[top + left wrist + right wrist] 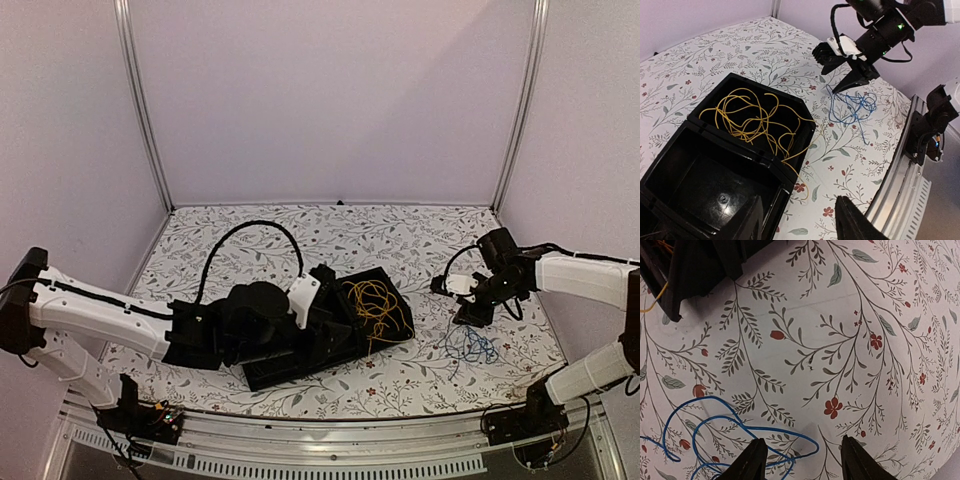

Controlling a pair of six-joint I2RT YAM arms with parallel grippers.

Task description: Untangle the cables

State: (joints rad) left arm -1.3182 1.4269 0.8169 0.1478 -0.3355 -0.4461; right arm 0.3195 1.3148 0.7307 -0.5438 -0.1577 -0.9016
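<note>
A black two-compartment box (392,276) sits mid-table. A tangle of yellow cable (375,305) lies in its right compartment, with a strand over the rim onto the table (812,185). A blue cable (470,345) lies loose on the table right of the box. My left gripper (335,325) is open and empty, its jaws in the air above the box. My right gripper (475,305) is open and empty, just above the table at the blue cable's far edge (740,427). The left wrist view shows it (855,75) over the blue cable (852,107).
The box's near compartment (705,185) holds no cable. A metal rail (905,185) runs along the near table edge, with the right arm's base (935,120) on it. The left arm's own black cable (250,230) loops over the back left.
</note>
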